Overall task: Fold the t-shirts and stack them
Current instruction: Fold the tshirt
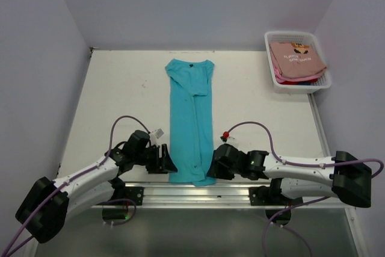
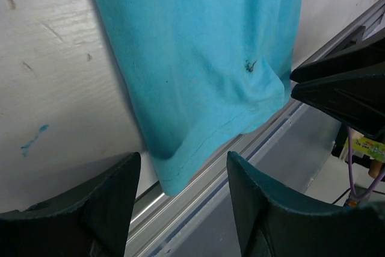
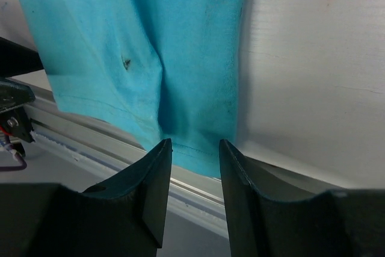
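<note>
A teal t-shirt (image 1: 191, 118) lies folded into a long narrow strip down the middle of the table, collar at the far end. Its hem (image 2: 180, 173) hangs a little over the table's near edge. My left gripper (image 1: 168, 162) stands open at the hem's left corner, and that corner shows between its fingertips (image 2: 183, 156) without being pinched. At the hem's right corner my right gripper (image 1: 212, 167) is closing, with the hem edge (image 3: 198, 154) between its fingertips (image 3: 195, 142). More folded t-shirts, a salmon-pink one (image 1: 296, 58) on top, lie in the basket.
The white plastic basket (image 1: 319, 83) stands at the table's far right corner. An aluminium rail (image 1: 228, 189) runs along the near edge under the hem. Both arms' cables loop over the table beside the shirt.
</note>
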`<act>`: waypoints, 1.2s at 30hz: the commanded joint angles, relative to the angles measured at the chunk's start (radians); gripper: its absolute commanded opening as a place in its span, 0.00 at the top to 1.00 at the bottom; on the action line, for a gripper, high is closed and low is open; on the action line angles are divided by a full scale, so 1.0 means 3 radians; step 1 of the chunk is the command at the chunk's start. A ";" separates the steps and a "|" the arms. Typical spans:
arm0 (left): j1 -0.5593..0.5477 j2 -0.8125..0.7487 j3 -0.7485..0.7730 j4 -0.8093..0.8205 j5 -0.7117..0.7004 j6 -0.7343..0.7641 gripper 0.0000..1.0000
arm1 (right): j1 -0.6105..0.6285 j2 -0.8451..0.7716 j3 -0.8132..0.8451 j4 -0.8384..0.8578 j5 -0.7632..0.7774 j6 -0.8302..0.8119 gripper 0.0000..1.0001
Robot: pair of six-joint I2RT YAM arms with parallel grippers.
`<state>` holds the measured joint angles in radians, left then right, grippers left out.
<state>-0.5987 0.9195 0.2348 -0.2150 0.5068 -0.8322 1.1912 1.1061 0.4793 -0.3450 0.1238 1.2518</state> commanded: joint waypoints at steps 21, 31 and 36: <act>-0.0474 0.0504 -0.0051 -0.0255 -0.0268 -0.0197 0.38 | 0.0013 -0.0047 -0.0104 -0.0257 -0.0039 0.0230 0.61; -0.0500 0.0407 -0.0072 -0.0342 -0.0421 -0.0233 0.46 | 0.0013 0.0235 -0.0289 0.0138 -0.0131 0.0301 0.69; -0.0500 0.0315 -0.0164 -0.0179 -0.0437 -0.0319 0.78 | 0.0013 0.0337 -0.0299 0.0281 -0.0182 0.0286 0.91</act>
<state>-0.7422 1.0172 0.2337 -0.2230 0.4858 -0.9348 1.1912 1.1732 0.4179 -0.2550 0.0647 1.3369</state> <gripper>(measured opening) 0.274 0.132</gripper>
